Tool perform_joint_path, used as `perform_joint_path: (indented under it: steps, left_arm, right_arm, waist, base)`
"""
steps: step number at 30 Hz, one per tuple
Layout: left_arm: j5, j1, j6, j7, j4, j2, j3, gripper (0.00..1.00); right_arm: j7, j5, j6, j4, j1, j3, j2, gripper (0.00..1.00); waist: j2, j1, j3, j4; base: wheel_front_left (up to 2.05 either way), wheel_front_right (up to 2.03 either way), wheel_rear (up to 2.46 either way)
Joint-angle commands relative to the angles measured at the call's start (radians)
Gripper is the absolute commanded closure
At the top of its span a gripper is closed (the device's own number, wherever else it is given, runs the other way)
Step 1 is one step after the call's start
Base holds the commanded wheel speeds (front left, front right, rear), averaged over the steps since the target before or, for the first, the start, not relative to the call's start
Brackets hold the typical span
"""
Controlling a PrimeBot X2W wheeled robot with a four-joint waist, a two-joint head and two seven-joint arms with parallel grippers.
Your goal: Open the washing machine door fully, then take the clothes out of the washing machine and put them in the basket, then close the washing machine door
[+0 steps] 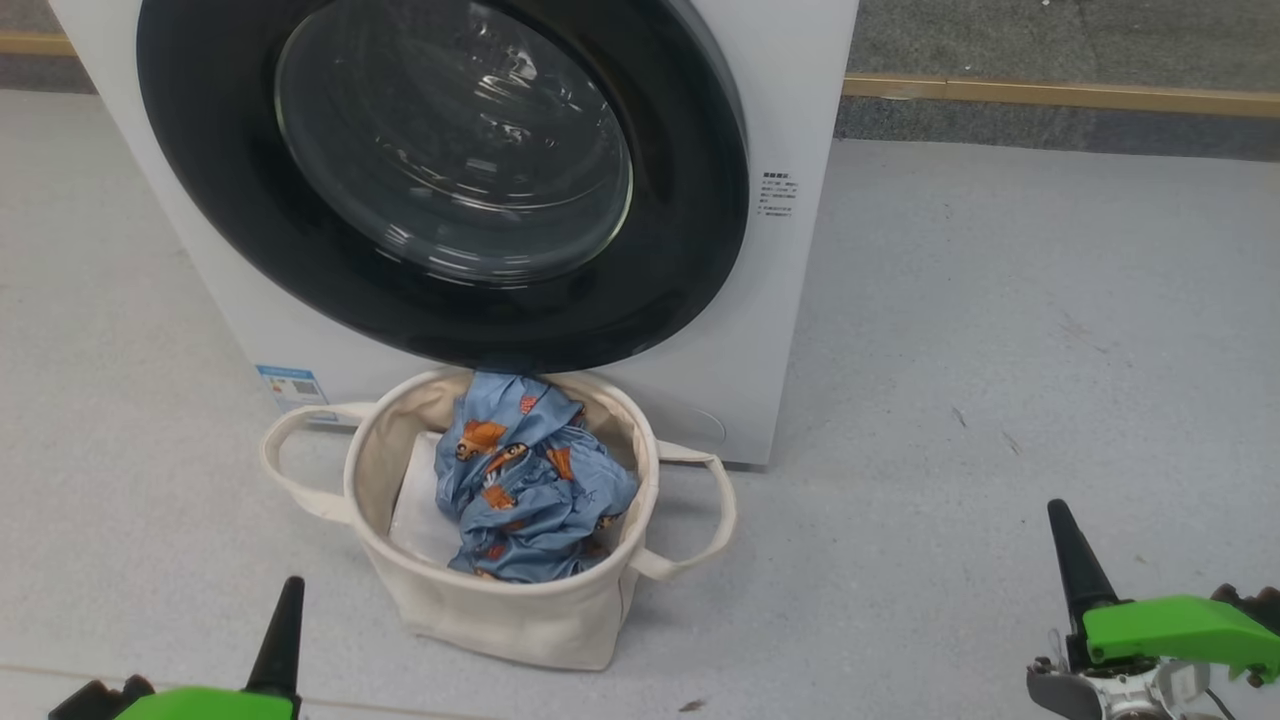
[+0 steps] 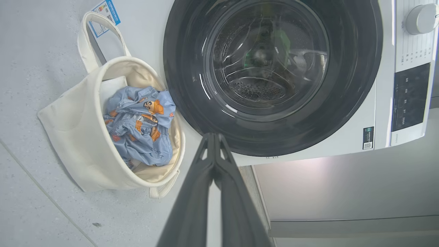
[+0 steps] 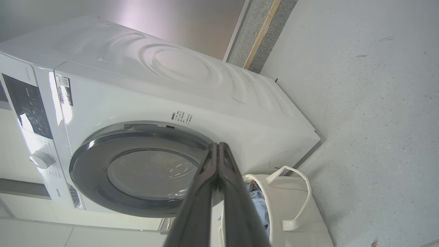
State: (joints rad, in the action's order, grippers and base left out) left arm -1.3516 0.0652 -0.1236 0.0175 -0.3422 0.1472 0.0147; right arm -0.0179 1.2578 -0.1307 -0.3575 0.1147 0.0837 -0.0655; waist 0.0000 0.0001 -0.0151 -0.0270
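Note:
The washing machine door (image 1: 690, 250) lies flat against the front of the white washing machine (image 1: 800, 300), and its glass bowl shows the steel drum behind it. Right below the door stands the cream basket (image 1: 500, 620), with the blue printed clothes (image 1: 530, 480) bunched inside on a white sheet (image 1: 415, 500). My left gripper (image 1: 293, 585) is low at the left, shut and empty; its tips (image 2: 213, 135) point at the door's (image 2: 185, 85) lower rim, beside the basket (image 2: 75, 137) and clothes (image 2: 140, 130). My right gripper (image 1: 1056, 510) is shut and empty, well right of the basket; its tips (image 3: 217, 144) are over the bare floor.
Grey floor spreads to the right of the machine up to a wall base with a wooden strip (image 1: 1050, 95). The control panel (image 2: 410, 96) and dial (image 2: 420, 19) sit above the door. The basket's loop handles (image 1: 700, 500) stick out sideways.

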Motion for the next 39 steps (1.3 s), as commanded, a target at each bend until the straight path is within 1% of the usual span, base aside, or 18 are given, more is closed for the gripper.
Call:
perform_joint_path:
  steps: [1, 31, 39]
  left_arm:
    - [-0.019, 0.045, -0.005, 0.008, 0.041, 0.001, -0.039, 1.00]
    - [-0.252, 0.043, -0.007, 0.094, 0.096, -0.095, -0.127, 1.00]
    - [-0.257, 0.043, -0.007, 0.096, 0.097, -0.097, -0.129, 1.00]
  right_arm:
    - [-0.007, 0.028, 0.000, 0.044, 0.020, -0.009, 0.001, 1.00]
    - [-0.094, 0.344, 0.000, 0.111, -0.006, 0.030, 0.015, 1.00]
    - [-0.096, 0.351, 0.000, 0.113, -0.007, 0.030, 0.015, 1.00]
  waist:
    - [0.0000, 0.0000, 0.001, 0.001]
    - [0.0000, 0.0000, 0.018, 0.027]
    - [0.0000, 0.0000, 0.018, 0.027]
  base:
    - [0.00, 0.00, 0.00]
    - [0.00, 0.00, 0.00]
    - [0.00, 0.00, 0.00]
